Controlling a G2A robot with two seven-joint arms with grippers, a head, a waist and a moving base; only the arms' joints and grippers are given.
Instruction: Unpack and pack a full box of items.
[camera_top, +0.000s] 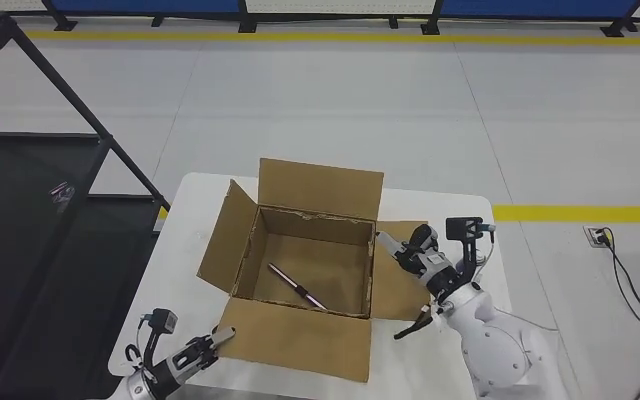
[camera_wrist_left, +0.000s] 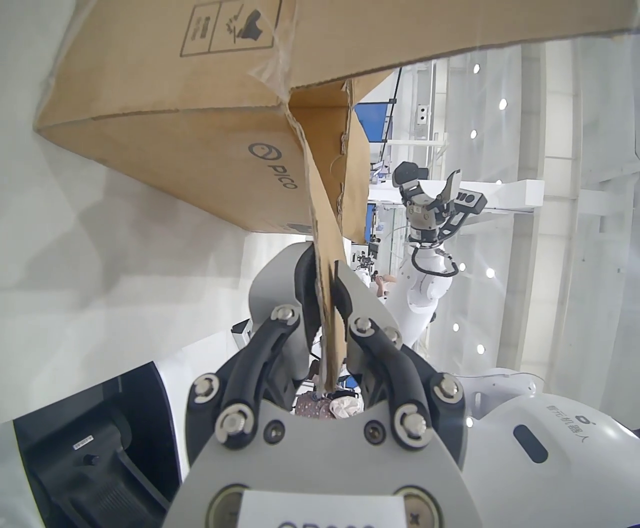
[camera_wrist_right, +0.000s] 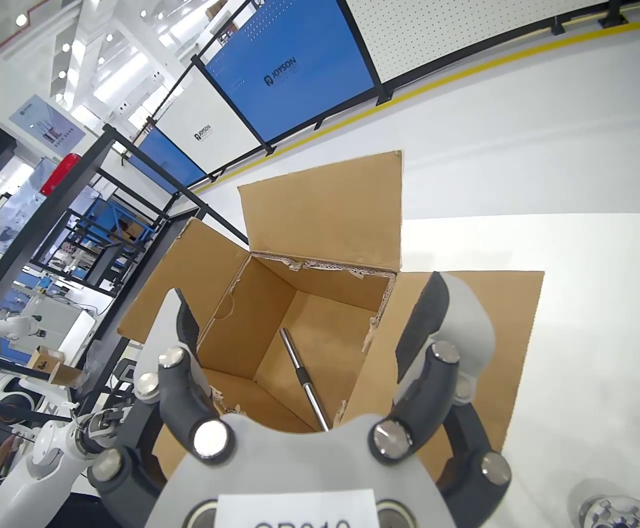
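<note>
An open cardboard box (camera_top: 250, 262) stands on the white table (camera_top: 190, 215) with its four flaps spread. A slim metal rod (camera_top: 296, 286) lies slanted on the box floor, and the same rod (camera_wrist_right: 303, 375) appears in the right wrist view. My left gripper (camera_top: 214, 345) is at the box's near left corner, shut on the front flap (camera_wrist_left: 327, 280), whose edge runs between its fingers. My right gripper (camera_wrist_right: 305, 320) hovers open over the box's right rim, above the right flap (camera_top: 400, 290), holding nothing. It is the distant gripper (camera_wrist_left: 434, 192) in the left wrist view.
A black metal frame (camera_top: 70, 100) and a dark panel stand left of the table. Bare tabletop lies left of the box and behind it. A yellow floor line (camera_top: 560, 212) runs past the table's right end.
</note>
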